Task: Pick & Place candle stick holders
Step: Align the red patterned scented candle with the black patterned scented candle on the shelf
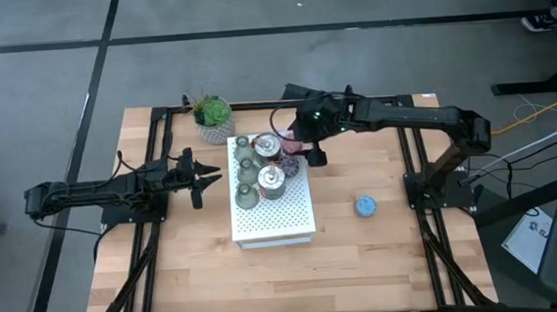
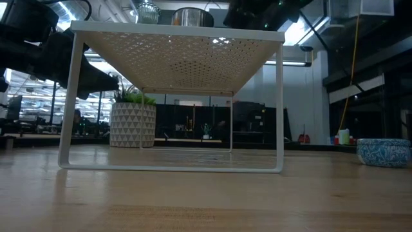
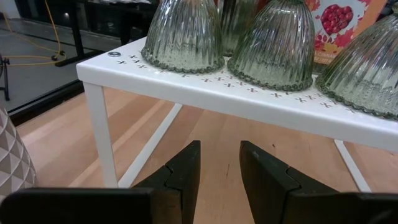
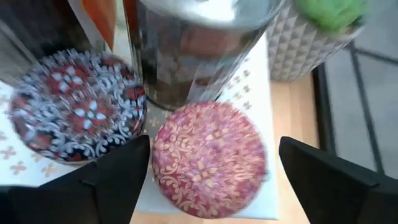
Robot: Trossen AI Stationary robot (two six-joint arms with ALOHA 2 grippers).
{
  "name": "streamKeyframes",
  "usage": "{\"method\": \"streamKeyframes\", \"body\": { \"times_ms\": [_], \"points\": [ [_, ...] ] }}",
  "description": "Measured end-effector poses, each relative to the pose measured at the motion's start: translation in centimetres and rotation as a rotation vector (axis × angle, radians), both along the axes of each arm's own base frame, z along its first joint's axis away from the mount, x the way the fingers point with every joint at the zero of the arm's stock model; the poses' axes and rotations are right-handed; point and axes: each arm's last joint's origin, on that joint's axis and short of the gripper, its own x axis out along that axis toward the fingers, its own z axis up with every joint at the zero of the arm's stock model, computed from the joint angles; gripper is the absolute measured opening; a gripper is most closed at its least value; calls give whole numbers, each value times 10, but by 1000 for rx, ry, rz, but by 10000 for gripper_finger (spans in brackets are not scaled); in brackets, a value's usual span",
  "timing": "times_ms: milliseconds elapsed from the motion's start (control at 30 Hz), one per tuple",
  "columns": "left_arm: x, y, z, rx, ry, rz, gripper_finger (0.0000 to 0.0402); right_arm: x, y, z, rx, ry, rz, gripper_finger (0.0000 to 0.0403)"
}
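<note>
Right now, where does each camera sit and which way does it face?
High: overhead, looking down; both arms, white box.
Low: table height, under the white box toward the room; dark arm parts above.
Left wrist: behind the left gripper, facing green glass holders on the box.
Right wrist: above the pink holder, open right gripper straddling it.
Shared: high and low both show the blue holder.

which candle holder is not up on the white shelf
The blue candle holder: it sits alone on the bare wood table to the right, while the others crowd the white shelf.
</note>
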Motion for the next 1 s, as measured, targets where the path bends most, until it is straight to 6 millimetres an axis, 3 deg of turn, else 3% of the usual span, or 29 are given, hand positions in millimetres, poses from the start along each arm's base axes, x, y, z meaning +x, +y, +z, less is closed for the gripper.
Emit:
{"method": "streamKeyframes", "body": {
  "times_ms": [267, 467, 733, 1000],
  "points": [
    [0, 0, 0, 0, 0, 0, 107, -28, 8, 32, -32, -40, 19, 368],
    [0, 0, 0, 0, 0, 0, 107, -55, 13, 40, 26, 64, -13, 366],
    [0, 0, 0, 0, 1, 0, 107, -73, 10, 19, 110, 223, -85, 364],
    [0, 0, 0, 0, 0, 0, 107, -72, 8, -11, 149, 205, -144, 364]
  ]
}}
